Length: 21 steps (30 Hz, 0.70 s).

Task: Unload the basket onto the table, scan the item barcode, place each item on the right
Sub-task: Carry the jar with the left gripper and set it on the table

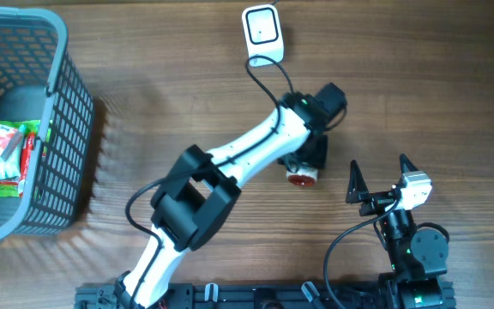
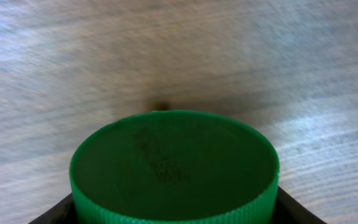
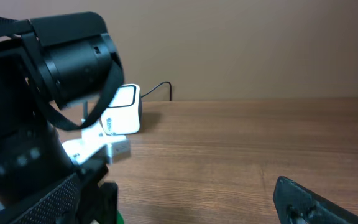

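Left pincer clamps a green-capped item (white scanner stands apart); right pincer gapes wide

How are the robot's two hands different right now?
The left gripper is clamped on a green-capped item; the right gripper is wide open and empty. The left gripper is stretched out nearer the white scanner; the right gripper sits farther from it. Both are dark and two-fingered.

A grey basket of packets sits on a wooden table.
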{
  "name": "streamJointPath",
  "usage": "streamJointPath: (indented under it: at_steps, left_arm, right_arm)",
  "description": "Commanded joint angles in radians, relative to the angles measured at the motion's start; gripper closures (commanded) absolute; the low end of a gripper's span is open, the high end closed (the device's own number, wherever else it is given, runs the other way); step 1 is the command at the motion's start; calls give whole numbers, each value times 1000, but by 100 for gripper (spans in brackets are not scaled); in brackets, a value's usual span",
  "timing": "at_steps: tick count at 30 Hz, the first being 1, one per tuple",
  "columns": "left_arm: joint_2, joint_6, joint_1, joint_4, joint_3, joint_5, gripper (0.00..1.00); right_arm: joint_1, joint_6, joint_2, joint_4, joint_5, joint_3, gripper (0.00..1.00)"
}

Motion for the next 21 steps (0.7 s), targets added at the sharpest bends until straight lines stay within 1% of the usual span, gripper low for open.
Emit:
streamJointPath:
  at_steps: [1, 6, 8, 13, 15, 16, 17, 19, 20, 21]
  left_arm:
    - [-8, -57, -28, 4, 6, -34, 74]
    - [-7, -97, -53, 11, -13, -101, 75]
    - [-7, -117, -53, 25, -36, -104, 76]
    - [-7, -127, -53, 90, -77, -54, 76]
    - [-7, -127, -53, 101, -77, -27, 71]
    - [-7, -127, -53, 101, -77, -25, 67]
    - [-7, -127, -53, 100, -78, -25, 58]
    - [-7, -127, -53, 96, -78, -25, 41]
    - [-7, -127, -53, 97, -78, -25, 36]
    - [-7, -127, -53, 97, -78, -25, 33]
  right_arm:
    - [-5, -6, -5, 3, -5, -1, 0]
    - [-5, -6, -5, 3, -5, -1, 0]
    - [-5, -6, -5, 3, -5, -1, 0]
    - [-5, -6, -5, 3, -5, -1, 0]
    - [-5, -6, -5, 3, -5, -1, 0]
    - [-5, -6, -5, 3, -5, -1, 0]
    - [-5, -6, -5, 3, -5, -1, 0]
    - [-5, -6, -5, 3, -5, -1, 0]
    - [-5, -6, -5, 3, -5, -1, 0]
    - [-5, -6, -5, 3, -5, -1, 1]
